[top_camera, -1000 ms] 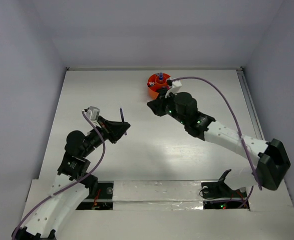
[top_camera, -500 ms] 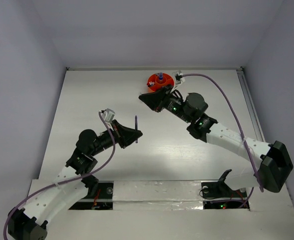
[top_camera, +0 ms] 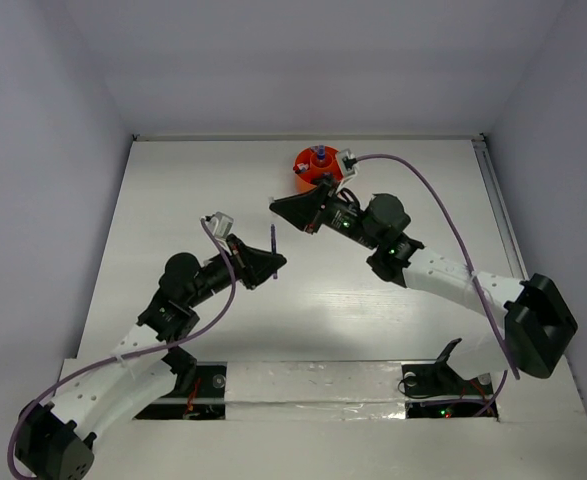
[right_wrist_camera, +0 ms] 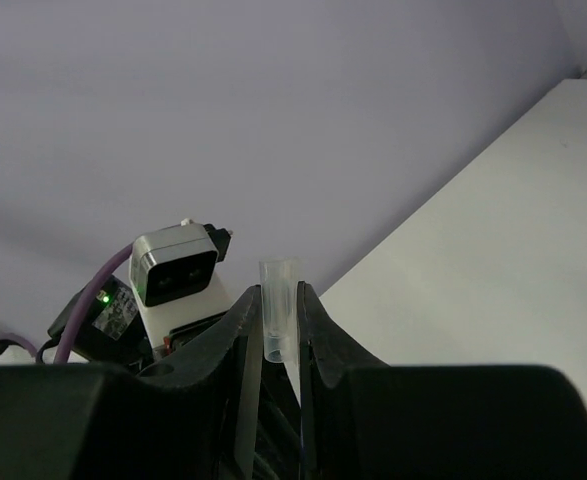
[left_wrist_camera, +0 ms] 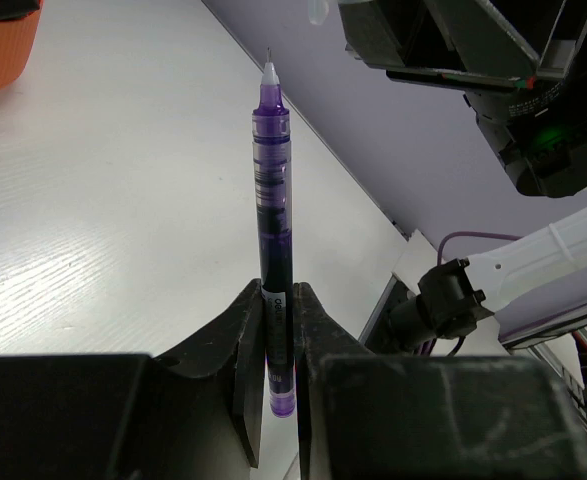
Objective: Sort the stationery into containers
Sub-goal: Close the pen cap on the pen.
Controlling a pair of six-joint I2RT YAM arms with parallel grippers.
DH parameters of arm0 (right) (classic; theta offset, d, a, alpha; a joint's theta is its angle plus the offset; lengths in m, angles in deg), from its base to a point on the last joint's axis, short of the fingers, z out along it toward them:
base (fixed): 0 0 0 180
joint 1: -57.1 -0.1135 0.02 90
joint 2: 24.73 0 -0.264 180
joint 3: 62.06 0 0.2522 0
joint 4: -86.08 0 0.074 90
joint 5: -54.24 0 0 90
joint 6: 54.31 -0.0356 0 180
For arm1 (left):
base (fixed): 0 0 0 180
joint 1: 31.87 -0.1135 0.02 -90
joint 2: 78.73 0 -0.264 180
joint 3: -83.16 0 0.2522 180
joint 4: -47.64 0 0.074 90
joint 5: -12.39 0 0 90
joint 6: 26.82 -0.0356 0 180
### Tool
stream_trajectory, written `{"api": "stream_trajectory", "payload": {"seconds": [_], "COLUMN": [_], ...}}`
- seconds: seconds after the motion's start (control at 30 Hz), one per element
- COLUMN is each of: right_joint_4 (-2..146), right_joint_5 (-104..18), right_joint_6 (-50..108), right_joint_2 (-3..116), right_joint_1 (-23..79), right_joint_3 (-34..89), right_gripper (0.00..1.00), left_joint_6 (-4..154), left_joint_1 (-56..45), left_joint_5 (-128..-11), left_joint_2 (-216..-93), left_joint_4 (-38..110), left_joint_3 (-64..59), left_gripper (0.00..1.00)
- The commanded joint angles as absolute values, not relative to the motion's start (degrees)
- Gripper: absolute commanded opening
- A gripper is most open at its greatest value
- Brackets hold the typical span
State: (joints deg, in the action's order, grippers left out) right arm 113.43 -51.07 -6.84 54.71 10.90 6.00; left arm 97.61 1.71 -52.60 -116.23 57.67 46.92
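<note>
The left end effector (left_wrist_camera: 276,296) is clamped on the lower barrel of a purple pen (left_wrist_camera: 272,190), uncapped, over the middle of the worktop (top_camera: 173,200). At its 12 o'clock, the right end effector (right_wrist_camera: 276,300) pinches a clear cap (right_wrist_camera: 279,274). The orange tub (top_camera: 300,170) sits at the worktop's 12 o'clock edge.

The tub (top_camera: 307,174) is set near the table's (top_camera: 173,180) far edge, right of its middle, with a small bottle (top_camera: 318,154) in it. Over the table's middle, the pen (left_wrist_camera: 271,180) is held in the left gripper (left_wrist_camera: 273,300). Between pen and tub, the cap (right_wrist_camera: 278,290) is held in the right gripper (top_camera: 278,206).
</note>
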Motion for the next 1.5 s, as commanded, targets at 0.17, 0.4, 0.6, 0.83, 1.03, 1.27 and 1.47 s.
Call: {"api": "stream_trajectory", "payload": {"seconds": [0.17,0.4,0.6,0.83,1.03,1.27,1.47], "right_joint_4": [120.0,120.2,121.0,121.1,121.2,122.1,122.5], "right_joint_5": [-53.1,-53.0,-52.8,-52.2,-51.9,-51.8,-51.8], "right_joint_6": [-6.9,-6.7,-6.8,-6.4,-6.4,-6.9,-6.9], "right_joint_2": [55.3,56.0,56.1,56.0,56.7,57.9,58.4], "right_joint_1": [10.6,10.6,10.6,10.6,10.6,10.6,10.6], "right_joint_3": [5.4,5.1,5.1,6.3,7.1,7.5,7.1], "right_gripper": [0.0,0.0,0.0,0.0,0.0,0.0,0.0], "left_joint_6": [96.7,96.2,96.6,96.5,96.6,96.5,96.7], "left_joint_1": [1.9,1.9,1.9,1.9,1.9,2.4,2.4], "left_joint_5": [-52.3,-52.5,-51.8,-51.6,-51.2,-50.7,-51.9], "left_joint_2": [-117.2,-116.7,-117.1,-117.1,-117.4,-117.1,-115.1], "left_joint_4": [62.4,62.0,62.1,61.2,61.4,61.3,60.9], "left_joint_3": [43.0,42.5,42.7,43.0,43.4,43.6,43.8], "left_gripper": [0.0,0.0,0.0,0.0,0.0,0.0,0.0]}}
